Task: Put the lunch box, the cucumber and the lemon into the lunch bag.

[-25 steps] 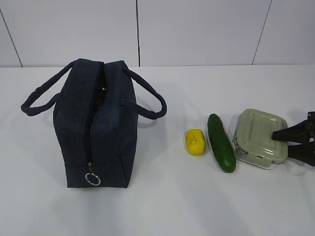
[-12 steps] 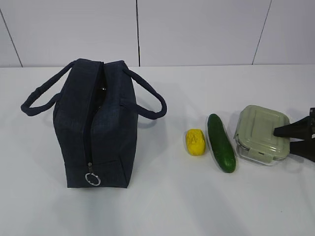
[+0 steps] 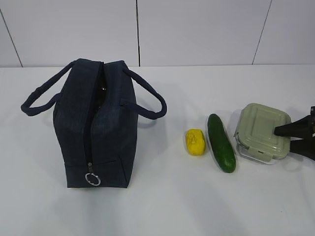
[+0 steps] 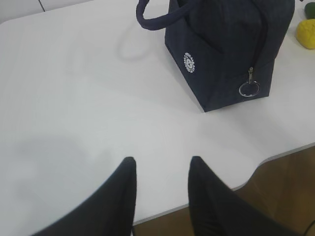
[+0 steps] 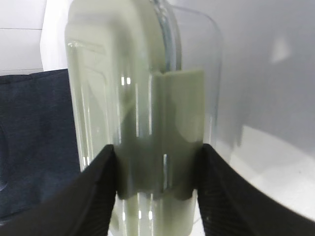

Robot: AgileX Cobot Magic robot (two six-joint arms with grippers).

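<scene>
1. My right jaws (image 5: 156, 184) are clamped on the lunch box (image 3: 262, 132), one finger on the sage-green lid and one under the clear base, across a side clip. This pinch keeps lid and body together for carrying.
2. In the exterior view the lunch box appears tipped, its near edge low towards the surface (image 3: 162, 206) and the gripped side higher. I judge it partly lifted; whether the near edge touches the surface I cannot tell.
3. My left jaws (image 4: 160, 184) stand parted and hold nothing. They hover over bare surface, well apart from the lunch bag (image 3: 96, 123), leaving the approach to it free.
4. The lunch bag stands upright on the left, handles fallen to either side. Its top zipper gapes along the ridge; the ring pull (image 3: 92, 179) hangs low at the near end. The opening therefore faces up to receive items.
5. The cucumber (image 3: 221, 142) and the lemon (image 3: 195, 141) lie between lunch bag and lunch box, close together, both untouched.
6. Judgement: the task is at its first item; nothing is visibly in the bag yet.
</scene>
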